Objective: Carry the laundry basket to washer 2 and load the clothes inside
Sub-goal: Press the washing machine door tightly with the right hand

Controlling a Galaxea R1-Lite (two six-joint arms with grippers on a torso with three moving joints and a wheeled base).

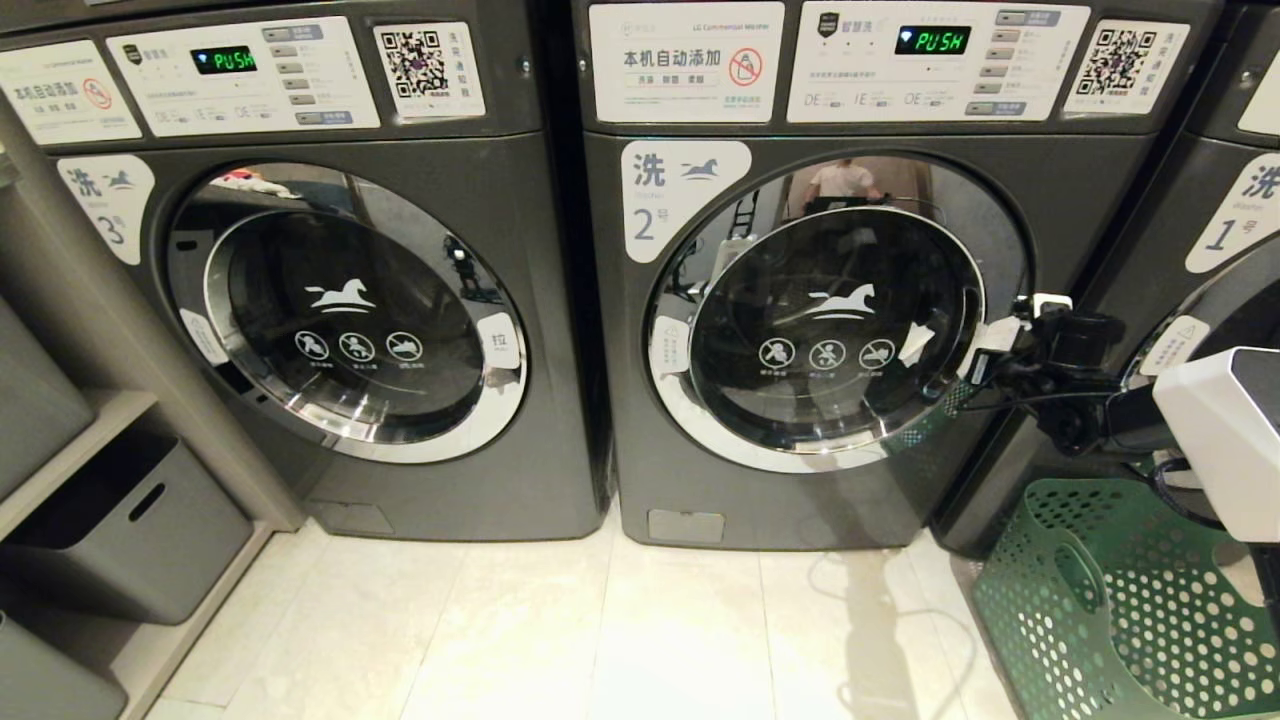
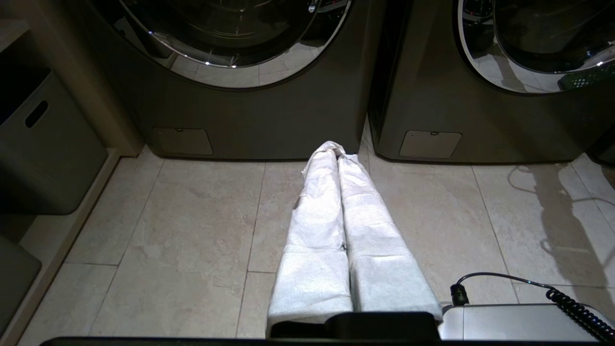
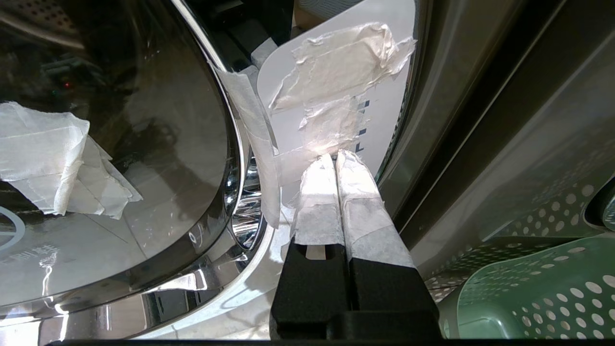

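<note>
Right tool (image 3: 336,161) closed, tips seemingly touching washer 2 (image 1: 860,480) door tab.

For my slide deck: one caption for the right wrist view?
Shut right gripper at the taped pull tab of washer 2's door, laundry basket alongside.

The floor (image 1: 620,640) was pale stone-look tile with thin grout lines. Three dark grey washers stood side by side on it: washer 3 (image 1: 400,470), washer 2 (image 1: 800,500) and washer 1 (image 1: 1180,200). The laundry basket (image 1: 1120,610), green and perforated, sat on the tiles below the right arm's fingers (image 3: 331,192), just beside washer 2's lower corner. A shelf (image 1: 60,470) with a grey bin (image 1: 130,530) stood well apart on the far side.
</note>
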